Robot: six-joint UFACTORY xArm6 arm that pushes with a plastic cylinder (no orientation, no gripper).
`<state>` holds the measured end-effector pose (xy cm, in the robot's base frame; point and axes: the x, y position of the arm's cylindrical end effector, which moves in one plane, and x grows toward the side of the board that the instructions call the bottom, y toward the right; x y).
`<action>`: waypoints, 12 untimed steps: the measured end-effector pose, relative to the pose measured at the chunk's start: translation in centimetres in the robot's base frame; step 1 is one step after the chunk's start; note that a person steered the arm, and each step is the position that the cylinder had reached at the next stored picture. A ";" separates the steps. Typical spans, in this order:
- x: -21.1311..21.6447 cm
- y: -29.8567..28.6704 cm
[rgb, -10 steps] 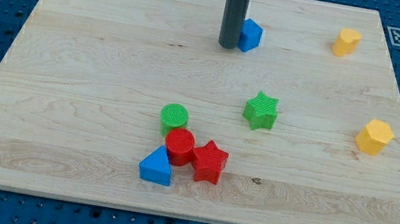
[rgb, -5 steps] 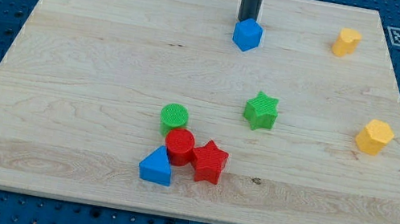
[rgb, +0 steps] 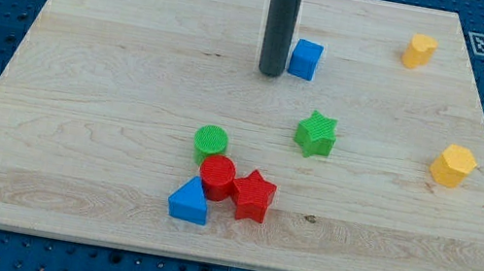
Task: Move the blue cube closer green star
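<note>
The blue cube [rgb: 305, 58] sits on the wooden board in the upper middle of the view. The green star [rgb: 316, 133] lies below it and slightly to the right, a clear gap apart. My tip [rgb: 270, 72] rests on the board just left of the blue cube, a little lower than its middle, close to it with a thin gap or light contact; I cannot tell which.
A green cylinder [rgb: 211, 141], red cylinder [rgb: 216, 176], red star [rgb: 254, 196] and blue triangle [rgb: 189, 201] cluster at the lower middle. Two yellow blocks sit at the right: one near the top [rgb: 420, 50], one at mid height [rgb: 453, 166].
My tip moved from behind the blue cube to its left side. The blue cube shifted slightly lower and to the right and turned.
</note>
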<state>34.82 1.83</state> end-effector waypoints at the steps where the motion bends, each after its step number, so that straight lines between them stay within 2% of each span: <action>1: -7.7 0.0; 2: -8.0 0.6; 3: -7.2 6.1; 5: -7.1 6.1; 7: 1.5 2.9; 9: 8.0 0.8; 10: 9.2 0.6; 12: 4.2 1.6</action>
